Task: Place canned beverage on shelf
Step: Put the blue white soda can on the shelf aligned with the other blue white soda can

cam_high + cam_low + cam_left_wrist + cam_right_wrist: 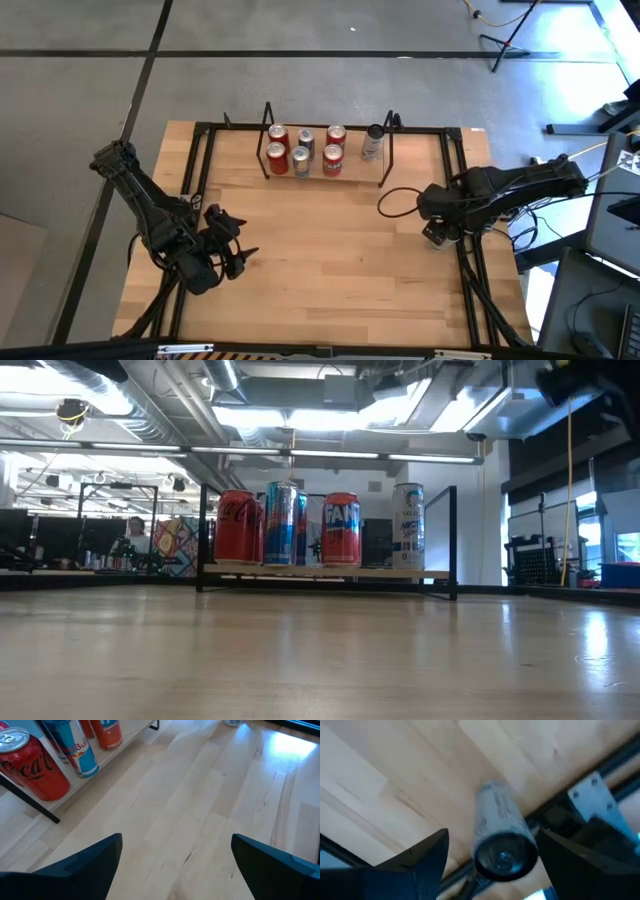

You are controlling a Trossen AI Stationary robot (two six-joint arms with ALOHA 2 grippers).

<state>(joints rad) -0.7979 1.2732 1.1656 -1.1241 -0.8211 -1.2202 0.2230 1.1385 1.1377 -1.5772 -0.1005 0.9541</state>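
The table (330,260) is topped with pale, smooth, faintly glossy wood. On it, the shelf (385,165) is formed of thin black metal rods, and glossy metal cans (283,523) are carried there.

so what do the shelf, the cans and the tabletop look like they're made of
Shelf: thin black rods, probably painted metal, with a pale wood floor showing grain.
Cans: likely aluminium, with glossy printed sides and bare silvery tops; the can upright between the right gripper fingers looks the same.
Tabletop: light wood planks, grain and seams visible, with a slight sheen.
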